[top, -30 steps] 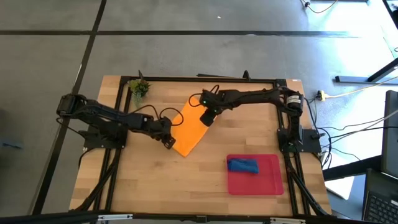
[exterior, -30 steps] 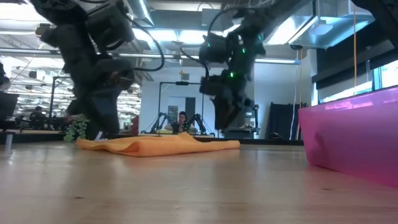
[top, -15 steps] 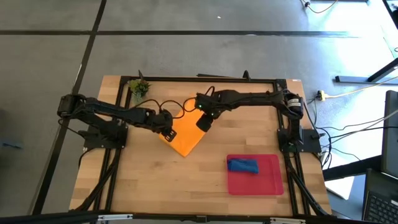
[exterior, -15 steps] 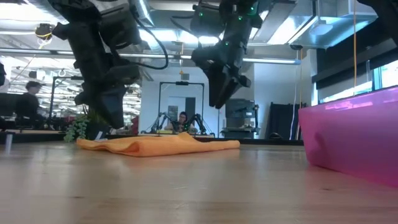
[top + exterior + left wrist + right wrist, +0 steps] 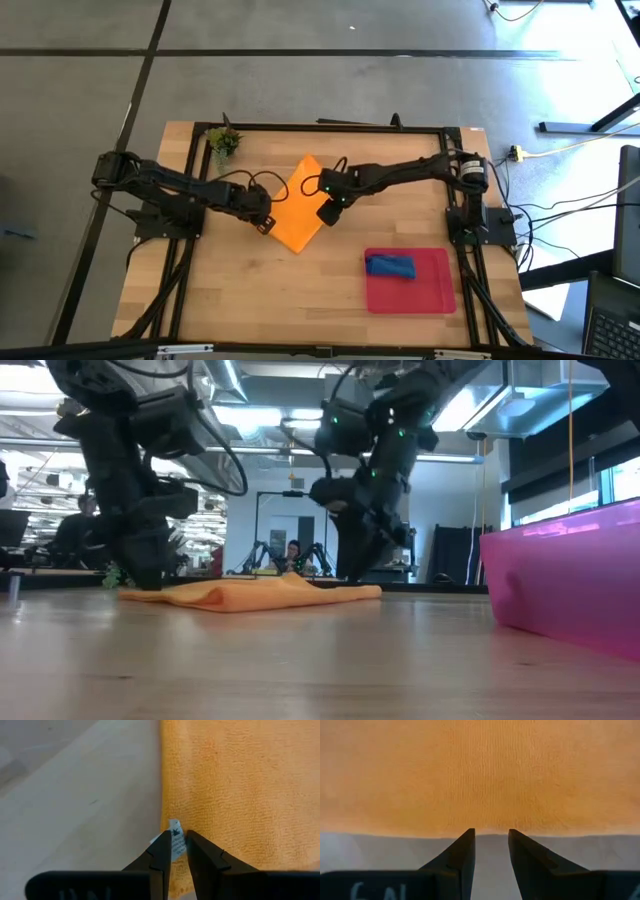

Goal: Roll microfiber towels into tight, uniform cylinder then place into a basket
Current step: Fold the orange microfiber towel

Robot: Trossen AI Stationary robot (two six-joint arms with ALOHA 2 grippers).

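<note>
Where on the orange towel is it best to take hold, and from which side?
Probably at its edges. The orange towel lies flat on the table, so only its thin hem can be pinched. The left gripper meets the left edge at the white tag; the right gripper faces the right edge.

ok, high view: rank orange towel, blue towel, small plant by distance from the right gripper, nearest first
From the right gripper:
1. orange towel, right beside it, at its edge, mid-table.
2. blue towel, rolled, in the red tray, near right.
3. small plant, far left corner.
</note>
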